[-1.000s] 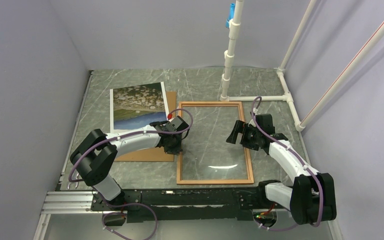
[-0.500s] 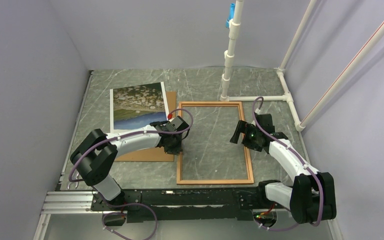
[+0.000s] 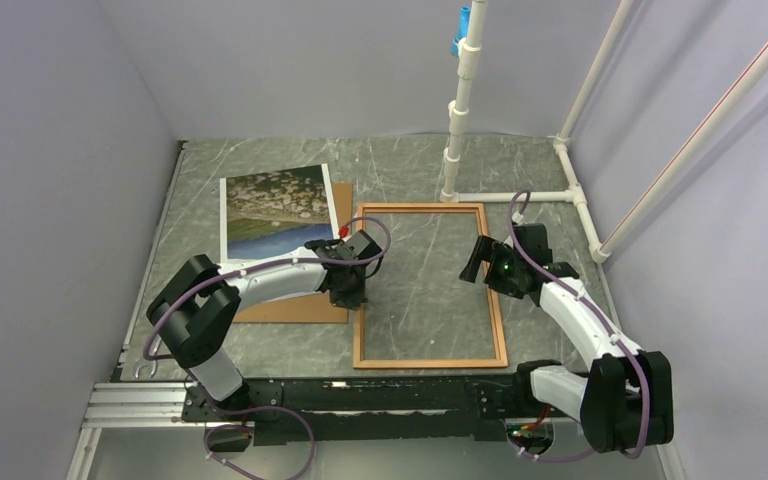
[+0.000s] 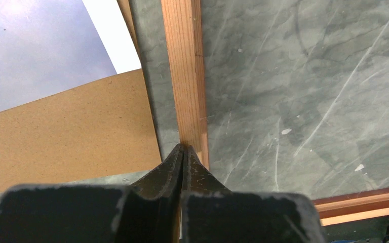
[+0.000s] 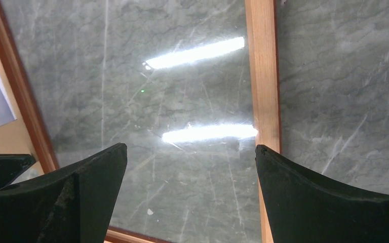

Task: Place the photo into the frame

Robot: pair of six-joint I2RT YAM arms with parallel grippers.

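Note:
The orange-brown frame (image 3: pixel 430 361) lies flat mid-table with its clear pane (image 3: pixel 425 290) in it. The photo (image 3: pixel 275 208) lies face up to its left, partly over the brown backing board (image 3: pixel 290 305). My left gripper (image 3: pixel 352 294) is shut, its tips resting on the frame's left rail (image 4: pixel 185 76); the left wrist view (image 4: pixel 183 148) shows nothing between the fingers, with the board (image 4: pixel 66 136) and the photo's corner (image 4: pixel 40 50) beside it. My right gripper (image 3: pixel 474 262) is open and empty above the right rail (image 5: pixel 262 76), straddling pane and rail in the right wrist view (image 5: pixel 191 148).
A white pipe post (image 3: pixel 455 150) stands just behind the frame's far edge, with a pipe (image 3: pixel 520 196) running along the table to the right wall. Grey walls close in on the left, back and right.
My right gripper has shifted slightly toward the far side above the right rail. The glare on the pane's near end has gone. The left gripper has stayed on the left rail.

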